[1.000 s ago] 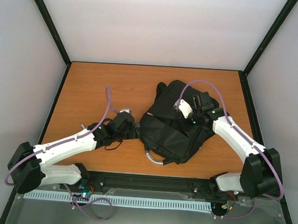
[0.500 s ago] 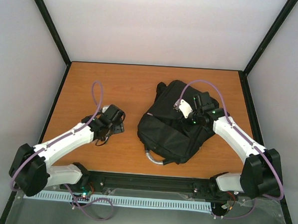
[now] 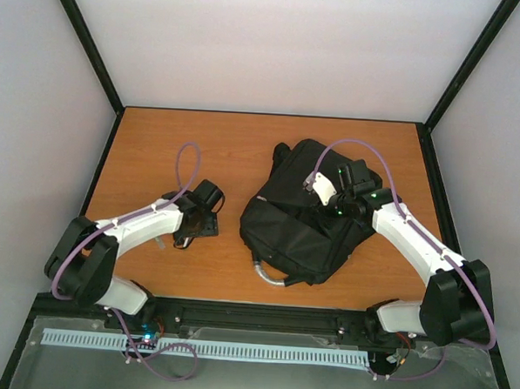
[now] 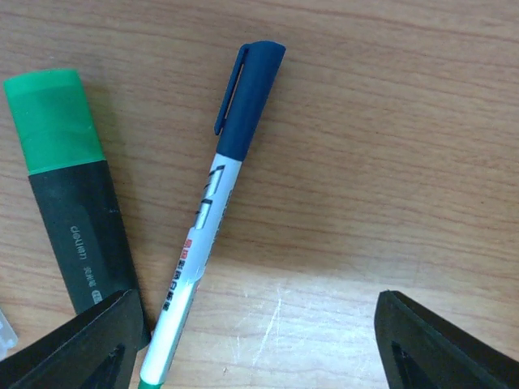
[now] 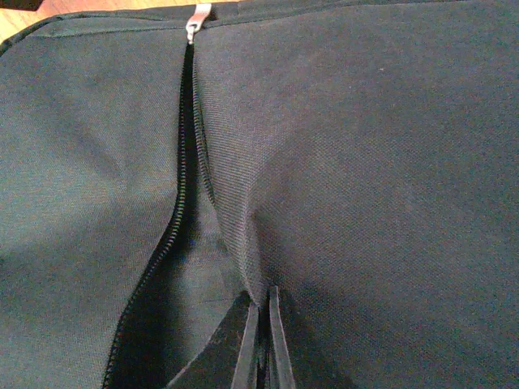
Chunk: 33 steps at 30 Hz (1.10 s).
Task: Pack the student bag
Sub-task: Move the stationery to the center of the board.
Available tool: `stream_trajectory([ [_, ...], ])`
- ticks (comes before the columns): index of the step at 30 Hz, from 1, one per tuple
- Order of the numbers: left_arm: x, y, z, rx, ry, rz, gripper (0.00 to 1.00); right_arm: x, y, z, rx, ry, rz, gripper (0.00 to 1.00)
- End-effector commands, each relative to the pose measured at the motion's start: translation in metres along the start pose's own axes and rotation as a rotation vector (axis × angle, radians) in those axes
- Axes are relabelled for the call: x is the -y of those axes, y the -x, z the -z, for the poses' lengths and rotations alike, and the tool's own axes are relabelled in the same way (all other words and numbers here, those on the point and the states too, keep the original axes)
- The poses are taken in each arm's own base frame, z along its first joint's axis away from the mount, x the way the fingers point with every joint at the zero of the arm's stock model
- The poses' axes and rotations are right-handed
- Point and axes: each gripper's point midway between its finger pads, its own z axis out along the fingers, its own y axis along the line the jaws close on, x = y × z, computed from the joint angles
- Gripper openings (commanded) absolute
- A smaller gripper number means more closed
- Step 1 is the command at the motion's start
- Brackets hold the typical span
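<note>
The student bag [image 3: 297,227], a black backpack, lies right of the table's middle, its grey loop handle [image 3: 270,274] toward the near edge. My right gripper [image 5: 261,340] is shut on a pinched fold of the bag's fabric beside the open zip [image 5: 174,219]; the zip pull [image 5: 197,16] sits at the far end. In the top view that gripper [image 3: 346,192] rests on the bag's upper right. My left gripper [image 4: 259,356] hangs open just above the table, left of the bag [image 3: 199,217]. A white pen with a blue cap [image 4: 212,203] and a green highlighter [image 4: 73,203] lie by its left finger.
Black frame posts and pale walls [image 3: 53,149] close in the wooden table [image 3: 201,148] on three sides. A small clear object [image 4: 5,332] shows at the left edge of the left wrist view. Purple cables [image 3: 188,160] loop above both arms.
My left gripper has pulled leftward away from the bag's edge and now hangs over the pen and highlighter, its arm folded back. The right gripper has kept its pinch on the bag.
</note>
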Motion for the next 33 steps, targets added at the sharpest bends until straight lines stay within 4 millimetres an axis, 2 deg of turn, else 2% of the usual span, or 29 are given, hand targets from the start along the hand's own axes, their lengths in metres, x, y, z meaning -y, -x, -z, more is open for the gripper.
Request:
stream_trajectory([
  [1, 0.009, 0.013, -0.001, 0.007, -0.020, -0.014, 0.83, -0.004, 0.011, 0.006, 0.052, 0.011, 0.027, 0.07],
  [15, 0.013, 0.012, -0.021, -0.038, -0.019, -0.056, 0.81, -0.003, 0.009, 0.004, 0.044, 0.010, 0.026, 0.07],
  [28, 0.017, -0.004, -0.028, -0.094, -0.063, -0.066, 0.64, -0.003, 0.007, 0.002, 0.034, 0.013, 0.024, 0.07],
  [33, -0.002, -0.006, -0.025, -0.082, 0.021, -0.031, 0.54, -0.003, 0.006, 0.001, 0.031, 0.017, 0.023, 0.07],
])
